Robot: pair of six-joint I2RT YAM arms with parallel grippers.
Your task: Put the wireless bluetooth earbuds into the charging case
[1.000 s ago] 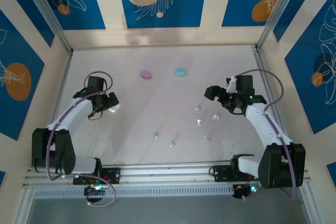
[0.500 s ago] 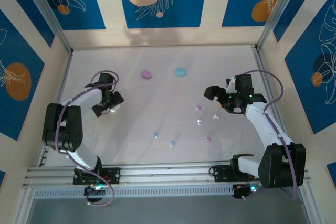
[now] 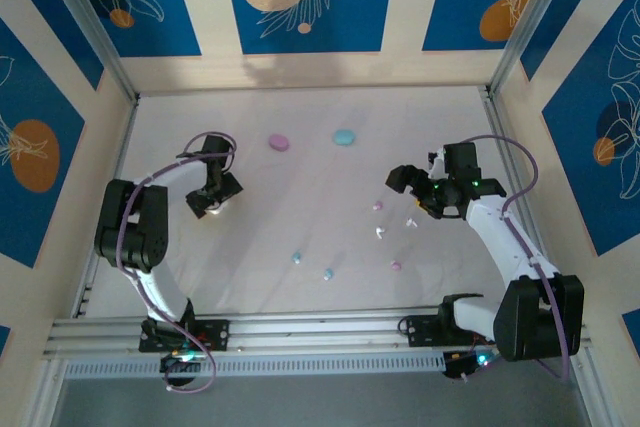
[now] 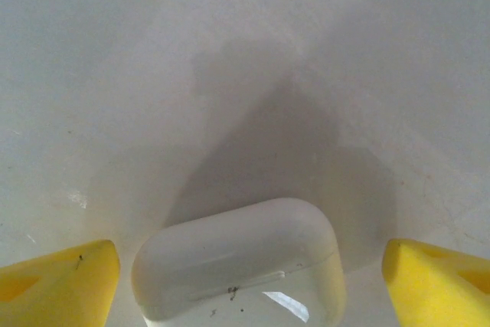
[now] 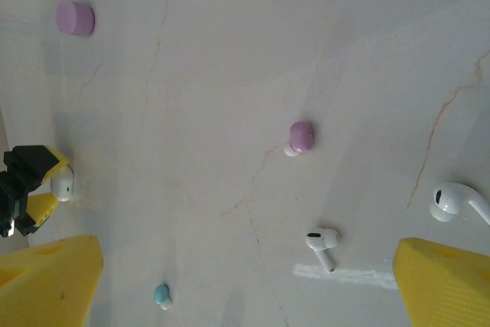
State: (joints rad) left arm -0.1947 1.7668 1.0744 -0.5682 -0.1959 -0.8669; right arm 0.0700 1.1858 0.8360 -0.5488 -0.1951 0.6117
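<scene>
The white charging case [image 4: 237, 266] lies closed on the table between my left gripper's [image 4: 245, 292] yellow fingertips [image 4: 57, 281], with a gap on each side; the gripper is open. From above the case [image 3: 213, 207] sits under the left gripper [image 3: 214, 195]. My right gripper [image 3: 413, 187] hovers open over the earbuds. Below it lie a pink earbud [image 5: 301, 136], a stemmed white earbud [image 5: 321, 241], a second white earbud [image 5: 452, 201] and a light blue earbud [image 5: 161, 294]. The right gripper [image 5: 245, 289] holds nothing.
A pink case [image 3: 278, 142] and a light blue case [image 3: 344, 136] lie closed at the back of the table. Another pink earbud [image 3: 396, 266] and two blue earbuds [image 3: 296, 258] [image 3: 328, 273] lie toward the front. Patterned walls enclose the table on three sides.
My left gripper has come down toward the white case, which stays in place. The right gripper has drifted slightly left.
</scene>
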